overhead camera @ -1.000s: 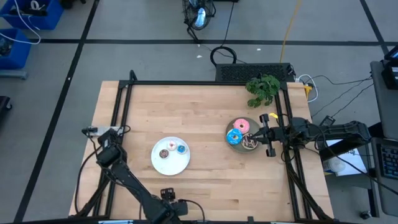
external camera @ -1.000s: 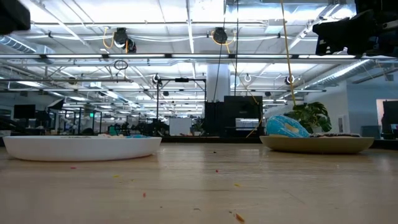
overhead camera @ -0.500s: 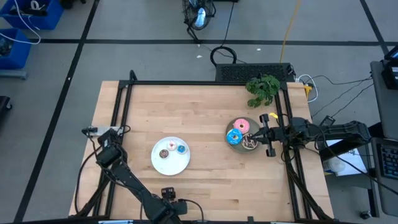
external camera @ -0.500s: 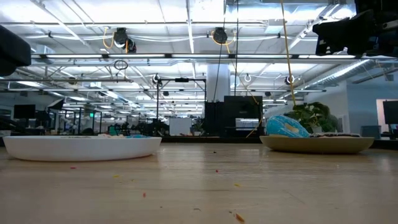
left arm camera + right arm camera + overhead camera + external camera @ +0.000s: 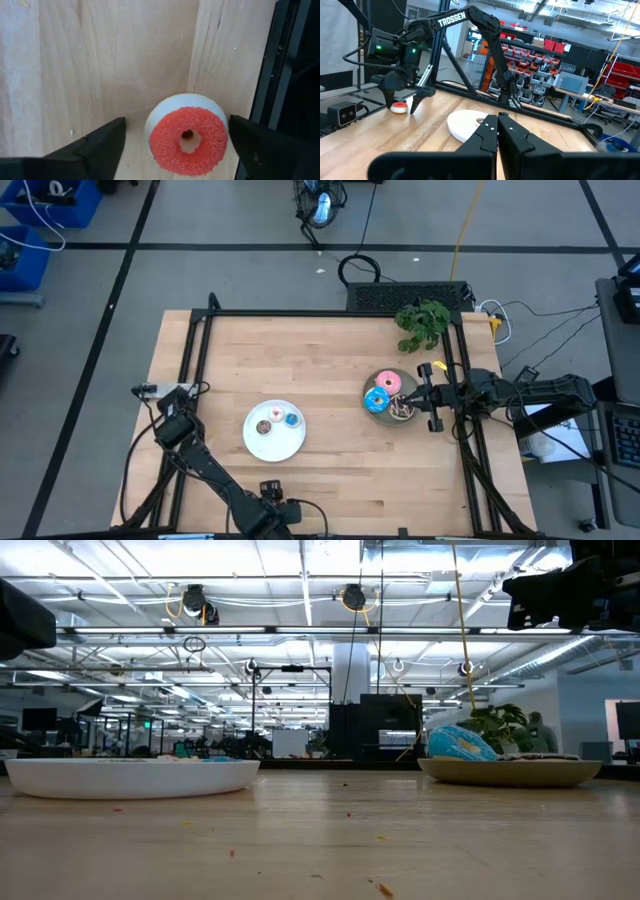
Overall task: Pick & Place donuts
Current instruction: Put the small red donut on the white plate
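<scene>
My left gripper (image 5: pixel 176 122) is open over the tiny red donut (image 5: pixel 187 140), one finger on each side of it and neither touching. The donut lies flat on the wood near the table's near edge; the right wrist view shows it (image 5: pixel 399 107) under that gripper (image 5: pixel 402 102). My right gripper (image 5: pixel 497 127) is shut and empty, raised over the right edge of the grey plate (image 5: pixel 372 413). That plate holds the pink (image 5: pixel 388 383), blue (image 5: pixel 377 400) and brown sprinkled (image 5: pixel 402 410) donuts. The white plate (image 5: pixel 262 448) holds three tiny donuts: whitish-pink (image 5: pixel 277 415), brown (image 5: pixel 263 427), blue (image 5: pixel 292 419).
A black frame rail (image 5: pixel 280 75) runs close beside the red donut at the table's edge. A green plant (image 5: pixel 422 320) stands at the far right corner behind the grey plate. Bare wood (image 5: pixel 290 355) lies between the plates and the far edge.
The left arm has come down: in the low view its dark body sits lower in the upper left corner than a second ago. The right arm and the donuts on both plates have stayed where they were.
</scene>
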### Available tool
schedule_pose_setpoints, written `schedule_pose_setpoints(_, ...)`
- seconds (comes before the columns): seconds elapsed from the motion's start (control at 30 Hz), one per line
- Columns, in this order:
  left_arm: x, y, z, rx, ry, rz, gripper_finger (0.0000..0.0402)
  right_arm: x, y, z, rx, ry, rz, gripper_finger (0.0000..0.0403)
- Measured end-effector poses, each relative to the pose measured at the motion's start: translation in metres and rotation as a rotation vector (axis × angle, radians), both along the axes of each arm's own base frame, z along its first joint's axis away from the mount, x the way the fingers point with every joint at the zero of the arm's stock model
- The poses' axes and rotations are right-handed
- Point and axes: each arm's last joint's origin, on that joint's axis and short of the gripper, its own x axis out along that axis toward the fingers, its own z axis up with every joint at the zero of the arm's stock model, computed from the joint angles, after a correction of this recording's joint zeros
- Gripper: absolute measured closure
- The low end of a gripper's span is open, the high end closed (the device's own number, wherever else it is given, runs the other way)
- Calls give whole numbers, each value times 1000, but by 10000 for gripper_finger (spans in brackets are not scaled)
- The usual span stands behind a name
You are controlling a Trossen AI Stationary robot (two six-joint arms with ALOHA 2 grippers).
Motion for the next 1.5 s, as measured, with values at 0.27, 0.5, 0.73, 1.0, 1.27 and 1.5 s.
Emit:
schedule_pose_setpoints(0.27,1,2,0,-13,30,-16,164,0,0,0,-2,0,-1,403)
schedule_pose_setpoints(0.5,4,9,4,-7,59,-18,222,0,0,0,-2,0,0,403)
schedule_pose_setpoints(0.73,11,23,27,29,157,-7,228,0,0,0,-2,1,-1,403)
schedule_pose_setpoints(1.0,21,43,95,82,210,-28,200,0,0,0,6,2,0,403)
schedule_pose_setpoints(1.27,22,52,170,49,-21,-139,219,0,0,0,5,2,0,403)
schedule_pose_setpoints(1.5,-5,77,222,60,-174,-52,252,0,0,-1,5,13,0,403)
